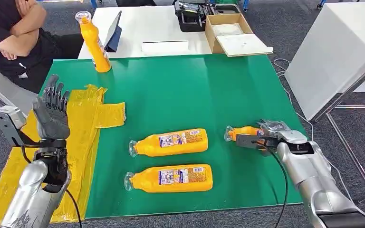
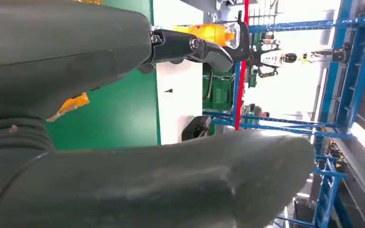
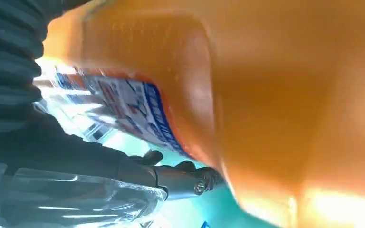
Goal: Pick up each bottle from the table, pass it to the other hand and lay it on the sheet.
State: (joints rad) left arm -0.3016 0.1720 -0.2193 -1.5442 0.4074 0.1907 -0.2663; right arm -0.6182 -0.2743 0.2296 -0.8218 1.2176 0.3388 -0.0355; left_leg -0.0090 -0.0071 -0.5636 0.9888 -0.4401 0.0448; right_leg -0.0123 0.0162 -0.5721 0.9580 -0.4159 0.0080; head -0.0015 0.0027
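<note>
Open around the rightmost bottle (image 1: 244,133) was where I had the right hand (image 1: 271,135): it lay on its side on the green mat (image 1: 209,90), cap pointing toward the mat's middle, and my fingers were spread around its body from the outer side. The right wrist view was mostly orange plastic and label (image 3: 123,104) pressed close, so I judged the hand was in place, though I couldn't tell whether the bottle had left the mat yet. Two more bottles lay flat side by side near the mat's centre, the farther one (image 1: 168,142) and the nearer one (image 1: 170,178), both caps facing left, well apart from the rightmost one. A fourth bottle (image 1: 94,42) stood upright at the far left corner of the mat. I held the left hand (image 1: 52,111) raised over the yellow sheet (image 1: 85,128), palm up-ish, fingers spread and holding nothing, presumably parked there to receive the handover close to the drop spot. No bottle was on the sheet, so I judged the task was barely started. A person (image 1: 14,33) sat at the far left with folded arms, next to a white table (image 1: 161,28) carrying a cardboard box (image 1: 225,31) and a tablet (image 1: 114,31).
</note>
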